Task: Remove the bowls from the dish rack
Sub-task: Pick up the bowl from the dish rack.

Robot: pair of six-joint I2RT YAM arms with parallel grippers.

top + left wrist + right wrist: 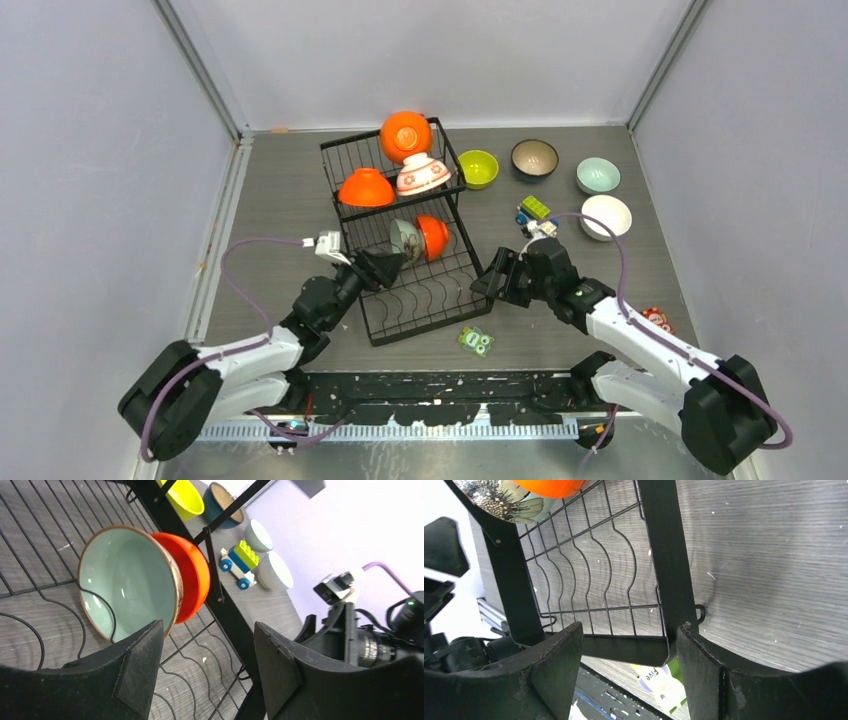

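Note:
The black dish rack (420,290) lies in the middle of the table. Its far section holds two orange bowls (405,135) (366,188) and a white floral bowl (422,173). The near section holds a pale mint-lined bowl (405,240) (125,580) on edge against an orange bowl (434,236) (192,575). My left gripper (385,268) (207,665) is open and empty, just short of the mint-lined bowl's rim. My right gripper (490,282) (629,665) is open, with the rack's right frame bar (664,555) between its fingers.
Lime green (478,168), dark brown (534,158), pale mint (598,175) and white (606,216) bowls stand on the table right of the rack. A toy block car (533,210) (240,562), a green card (476,341) (659,680) and a red toy (657,319) lie nearby.

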